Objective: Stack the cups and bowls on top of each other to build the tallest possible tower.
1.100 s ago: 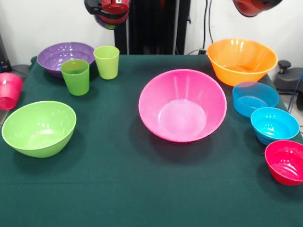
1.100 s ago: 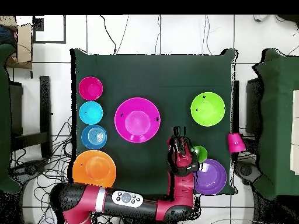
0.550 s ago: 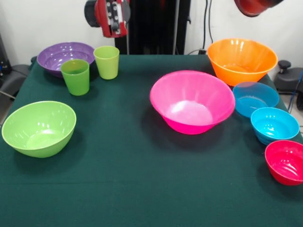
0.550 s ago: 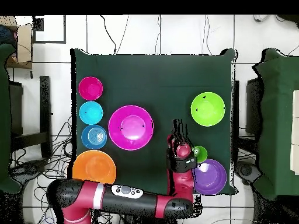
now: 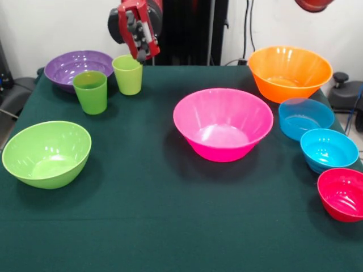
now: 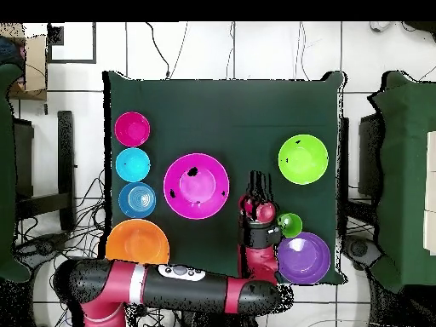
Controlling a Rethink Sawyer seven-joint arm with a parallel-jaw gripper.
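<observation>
Fingers (image 5: 140,55) hover just above the lime-green cup (image 5: 128,75).

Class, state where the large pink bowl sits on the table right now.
In the front view the pink bowl stands upright near the table's middle, left of the translucent blue bowl and in front of the orange bowl.

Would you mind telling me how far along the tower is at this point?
Nothing is stacked yet: the pink bowl, orange bowl and the others each sit separately. The gripper hangs empty over the lime-green cup, beside the green cup. All the stacking remains.
</observation>
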